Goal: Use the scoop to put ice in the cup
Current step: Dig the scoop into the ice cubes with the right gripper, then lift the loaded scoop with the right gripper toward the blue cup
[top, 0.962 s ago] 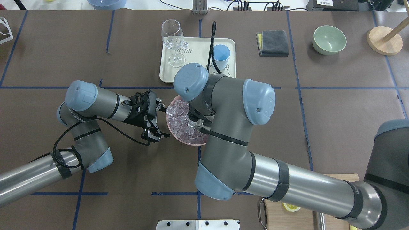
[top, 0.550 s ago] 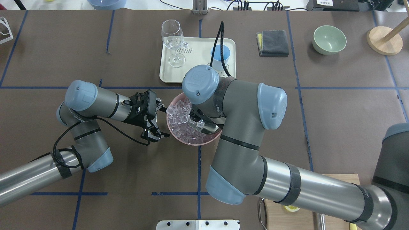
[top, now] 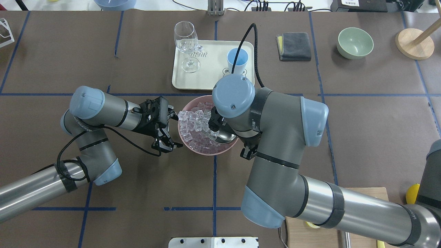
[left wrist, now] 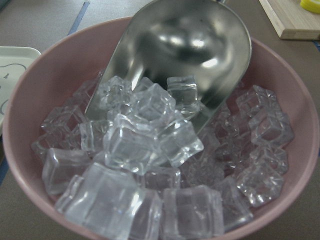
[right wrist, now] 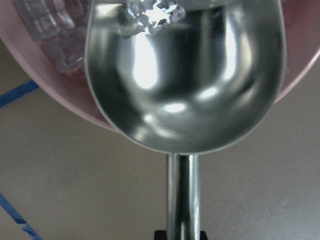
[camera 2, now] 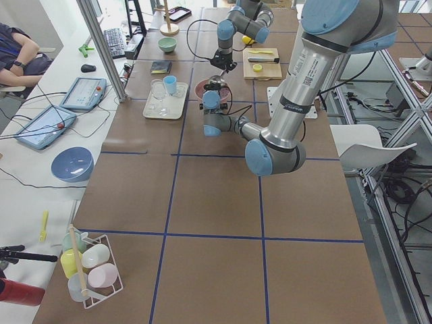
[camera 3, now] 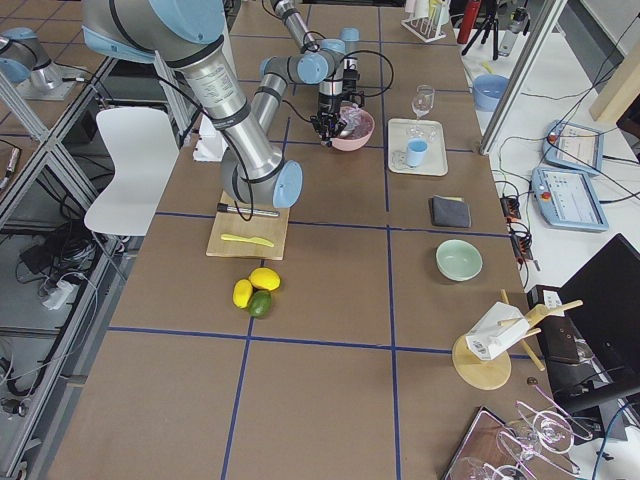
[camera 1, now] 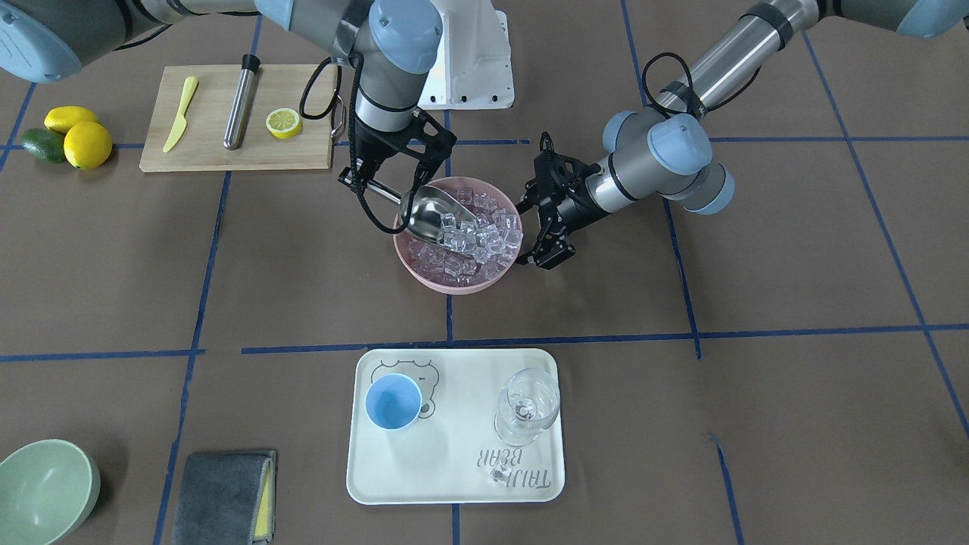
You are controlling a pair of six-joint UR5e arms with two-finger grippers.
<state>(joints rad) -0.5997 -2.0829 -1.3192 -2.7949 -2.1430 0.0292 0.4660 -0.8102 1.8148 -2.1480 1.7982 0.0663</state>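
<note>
The ice (camera 1: 477, 235) is a heap of clear cubes in a pink bowl (camera 1: 454, 286) at the table's middle. It also shows in the left wrist view (left wrist: 145, 145). My right gripper (camera 1: 369, 183) is shut on the handle of the steel scoop (camera 1: 433, 216). The scoop's trough (left wrist: 190, 45) lies tilted in the bowl with its lip against the cubes. Its front part holds a heap of cubes. My left gripper (camera 1: 532, 231) is open beside the bowl's rim, its jaws wide apart. The light blue cup (camera 1: 394, 401) stands empty on the cream tray (camera 1: 454, 469).
A clear stemmed glass (camera 1: 528, 405) with some ice stands on the tray, and one loose cube (camera 1: 497, 474) lies near it. A cutting board (camera 1: 303, 155) holds a knife, a steel cylinder and half a lemon. A green bowl (camera 1: 42, 484) and a grey cloth (camera 1: 219, 496) lie at the far side.
My right arm has swung toward the robot's right, drawing the scoop across the bowl and uncovering more of the ice and the cup. The left arm has not moved.
</note>
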